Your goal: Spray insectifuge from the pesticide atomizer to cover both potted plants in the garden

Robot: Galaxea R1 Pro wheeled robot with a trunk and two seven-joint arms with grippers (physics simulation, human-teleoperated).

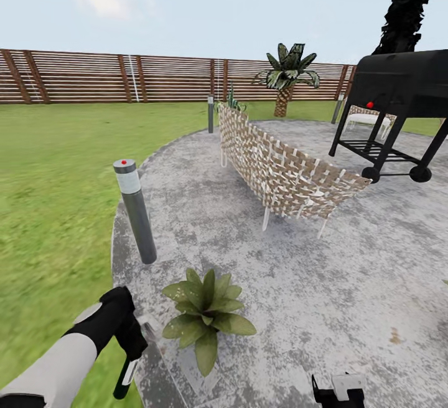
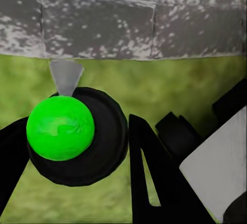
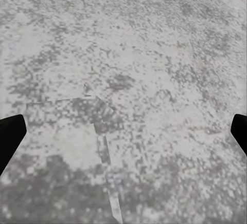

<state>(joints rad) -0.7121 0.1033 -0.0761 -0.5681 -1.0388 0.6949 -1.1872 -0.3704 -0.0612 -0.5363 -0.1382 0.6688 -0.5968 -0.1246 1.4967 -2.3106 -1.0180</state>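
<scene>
A potted plant (image 1: 206, 316), a low rosette of broad green leaves, sits on the round stone patio (image 1: 311, 271) near its front edge; the leaves hide its pot. Just left of it, over the patio rim and the grass, my left gripper (image 1: 129, 338) is shut on the pesticide atomizer (image 1: 126, 375), a slim dark bottle with a white label hanging below the fingers. The left wrist view looks along the atomizer (image 2: 77, 136): a dark round body, a bright green ball and a pale grey nozzle, held between my black fingers (image 2: 154, 183). My right gripper (image 1: 339, 393) (image 3: 123, 131) is open above bare stone.
A grey bollard lamp (image 1: 135, 208) stands at the patio edge behind the plant. A woven sofa (image 1: 280, 168) crosses mid-patio, with a black grill (image 1: 398, 99) at the right. Lawn (image 1: 50, 177) spreads left; a slatted fence (image 1: 124, 76) and a palm (image 1: 286, 75) stand behind.
</scene>
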